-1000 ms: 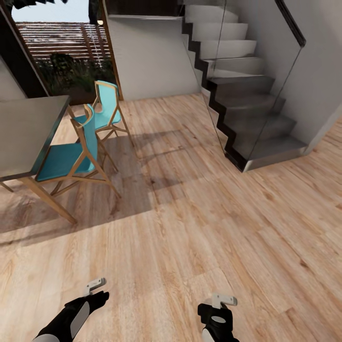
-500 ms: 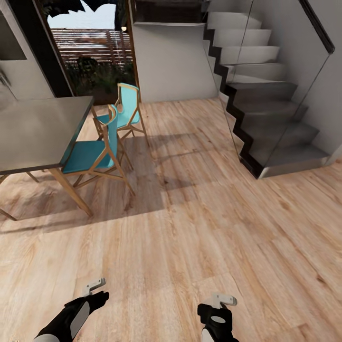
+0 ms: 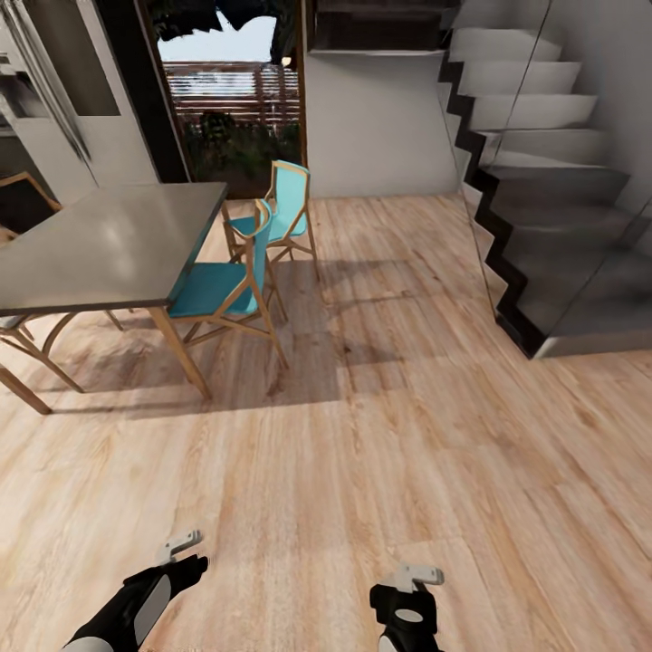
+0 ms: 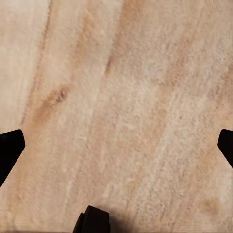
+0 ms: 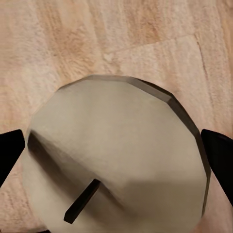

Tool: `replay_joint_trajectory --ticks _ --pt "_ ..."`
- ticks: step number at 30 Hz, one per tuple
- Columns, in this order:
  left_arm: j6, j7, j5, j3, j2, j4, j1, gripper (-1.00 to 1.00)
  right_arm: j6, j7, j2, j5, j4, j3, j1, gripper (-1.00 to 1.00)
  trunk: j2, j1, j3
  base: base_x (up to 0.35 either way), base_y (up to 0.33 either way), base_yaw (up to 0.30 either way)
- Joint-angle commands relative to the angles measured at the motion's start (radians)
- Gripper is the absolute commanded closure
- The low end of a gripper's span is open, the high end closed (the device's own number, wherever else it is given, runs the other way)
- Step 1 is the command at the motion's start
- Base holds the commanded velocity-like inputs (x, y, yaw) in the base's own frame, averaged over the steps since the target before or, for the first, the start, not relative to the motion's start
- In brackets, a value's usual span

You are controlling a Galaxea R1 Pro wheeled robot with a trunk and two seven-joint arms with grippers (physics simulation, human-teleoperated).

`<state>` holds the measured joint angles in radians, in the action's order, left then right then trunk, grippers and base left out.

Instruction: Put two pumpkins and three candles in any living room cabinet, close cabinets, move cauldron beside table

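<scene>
While crossing wood floor (image 3: 407,426) past worktop (image 3: 109,244) and stairs (image 3: 552,208): transit step, candle (image 5: 116,155) pinched between right gripper (image 5: 116,145) jaws. Left gripper (image 4: 116,145) jaws spread, empty. Next: locate cabinet, open drawer.

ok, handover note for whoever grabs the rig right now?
Left hand: open, empty, above the wood floor.
Right hand: closed on one candle.
Robot is in transit; ahead are a grey table, teal chairs and a staircase.
Done: can't judge from here.
Left: get this candle into a cabinet, then the remaining task items.
</scene>
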<state>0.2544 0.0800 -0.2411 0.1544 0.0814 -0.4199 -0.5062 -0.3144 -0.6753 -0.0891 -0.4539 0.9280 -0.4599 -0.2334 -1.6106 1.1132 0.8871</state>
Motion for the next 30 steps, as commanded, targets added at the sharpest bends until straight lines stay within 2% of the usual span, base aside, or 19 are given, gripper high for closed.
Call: replay_joint_trajectory --ticks 1,12,19,30 --pt "0.005 0.004 -0.010 0.001 0.000 -0.002 0.000 -1.00 -0.005 -0.007 0.001 -0.005 0.001 -0.003 0.000 1.00 0.000 0.000 0.000 -0.001 0.000 0.279" --pt "0.005 0.004 -0.010 0.001 0.000 -0.002 0.000 -1.00 -0.005 -0.006 0.001 -0.005 0.000 -0.003 -0.001 1.00 0.000 0.000 -0.006 -0.002 0.000 0.279" --pt "0.006 0.004 -0.010 0.001 0.000 -0.002 0.000 -1.00 -0.006 -0.005 0.002 -0.005 0.000 -0.003 -0.001 1.00 0.000 0.000 -0.009 -0.159 0.074 0.269" --pt "0.006 0.004 -0.011 0.001 0.000 -0.002 0.000 -1.00 -0.006 -0.006 0.002 -0.004 0.000 -0.003 0.000 1.00 0.000 0.000 -0.010 -0.035 0.107 0.030"
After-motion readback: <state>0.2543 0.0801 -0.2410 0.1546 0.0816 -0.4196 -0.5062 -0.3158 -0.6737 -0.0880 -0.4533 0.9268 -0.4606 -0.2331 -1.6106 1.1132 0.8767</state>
